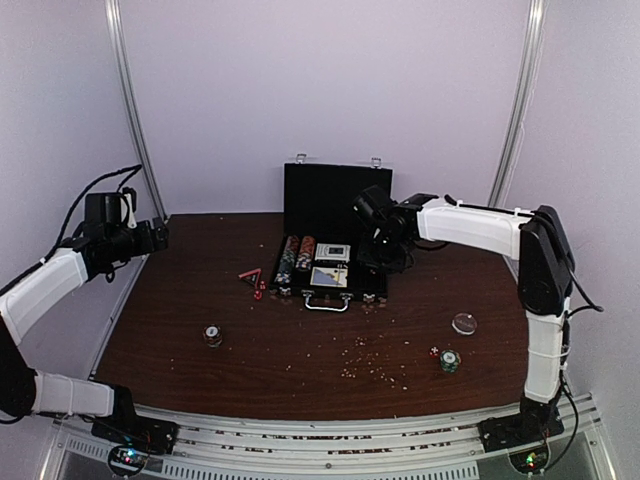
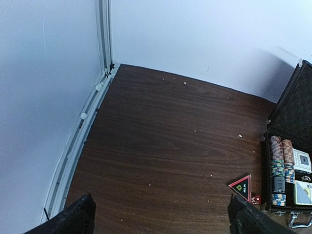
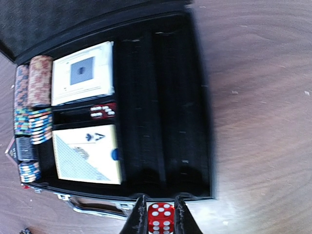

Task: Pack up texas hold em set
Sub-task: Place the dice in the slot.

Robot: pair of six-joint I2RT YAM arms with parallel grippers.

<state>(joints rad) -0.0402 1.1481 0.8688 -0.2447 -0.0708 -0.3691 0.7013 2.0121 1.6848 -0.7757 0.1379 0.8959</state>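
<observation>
On the left side: the left hand hangs over the bare tabletop with its fingers wide apart and nothing in it. It is well apart from the game set, so it cannot catch anything that drops.
Front left: a small pile of chips sits alone, well apart from the case. It may get left out if the lid shuts too soon.
Just left of the case: a red triangle piece and tiny red dice lie near it. An arm passing by could knock them away.
In the middle: the case is open with its lid standing up. Rows of chips, two card decks and packed dice are inside. A bump could tip the lid down.
Over the case's front edge: the right hand pinches one red die tight. The die looks to be by the rim, not over a slot. If it is let go here, it may bounce out.
On the right: a small stack of chips, a loose die and a clear round thing are not packed yet. They are small and could roll.
</observation>
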